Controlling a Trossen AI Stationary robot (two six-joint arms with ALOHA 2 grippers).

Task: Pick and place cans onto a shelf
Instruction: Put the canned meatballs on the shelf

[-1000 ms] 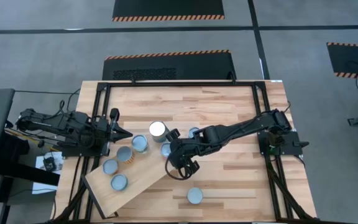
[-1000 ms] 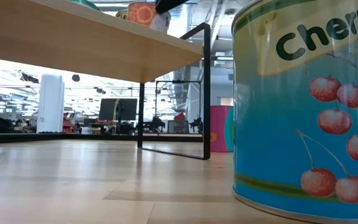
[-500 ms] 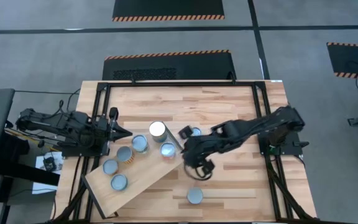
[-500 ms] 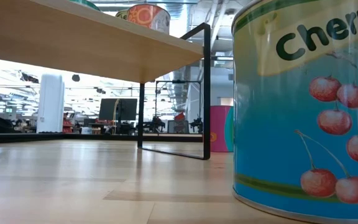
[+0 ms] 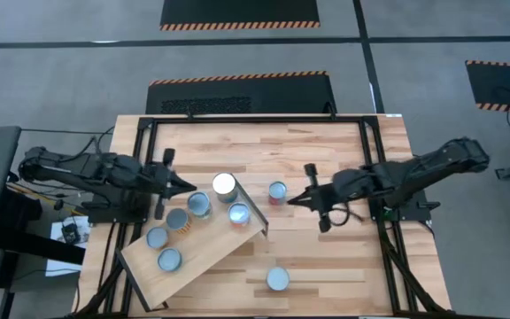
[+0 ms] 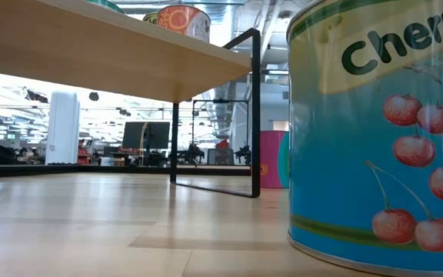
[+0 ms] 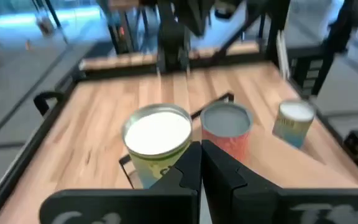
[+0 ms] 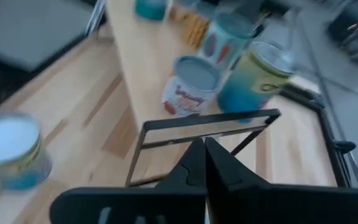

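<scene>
The shelf is a light-wood plank lying slantwise at the table's near left, with a dark frame at its right end. Several cans stand on it, among them a large white-topped one and a red-labelled one by the frame. Two cans stand on the tabletop: one at mid-table and a teal cherry can near the front edge. My right gripper is shut and empty, just right of the mid-table can. My left gripper is shut and empty, just left of the white-topped can.
The low view shows the shelf's underside raised on a dark leg frame, and the cherry can close up. The black table frame borders the wooden top. Bare wood lies at the near right.
My right gripper has drawn back from the shelf's right end, by the red-labelled can, toward the table's right edge and a little toward the far edge, and now points left beside the mid-table can. The cans have stayed where they were.
</scene>
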